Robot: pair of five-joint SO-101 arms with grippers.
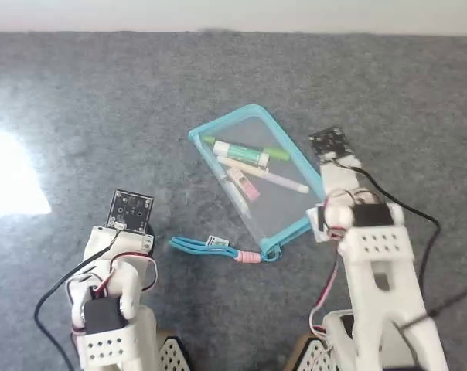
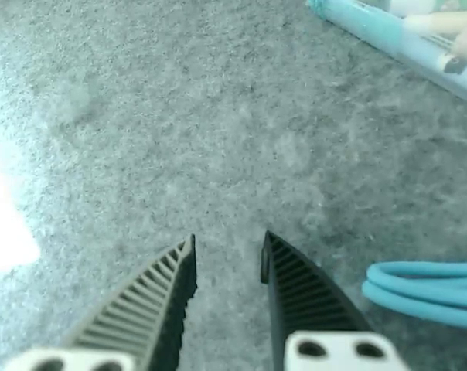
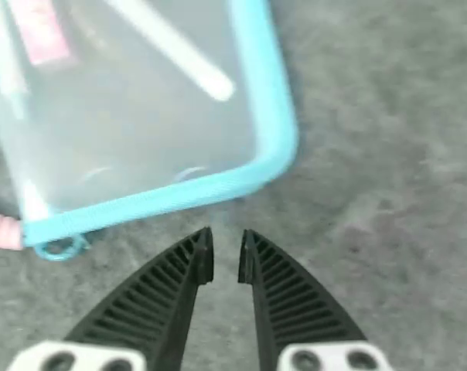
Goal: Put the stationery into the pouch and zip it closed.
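Observation:
The clear pouch [image 1: 257,182] with a teal border lies flat mid-table. Through it I see a green marker [image 1: 274,153], a glue stick [image 1: 241,154], a pink piece [image 1: 245,185] and a white pen [image 1: 284,182]. A pink zipper pull [image 1: 250,257] sits at its near corner, joined to a teal strap [image 1: 199,246]. My right gripper [image 3: 226,251] hovers just off the pouch's near edge [image 3: 156,202], open by a narrow slit and holding nothing. My left gripper [image 2: 227,251] is open over bare carpet, with the strap [image 2: 427,290] beside it and the pouch edge [image 2: 380,35] farther off.
Grey carpet covers the table. The left arm [image 1: 114,270] stands at the near left and the right arm [image 1: 373,255] at the near right beside the pouch. A bright patch of light [image 1: 9,174] falls on the left side. A pale wall edge runs along the back.

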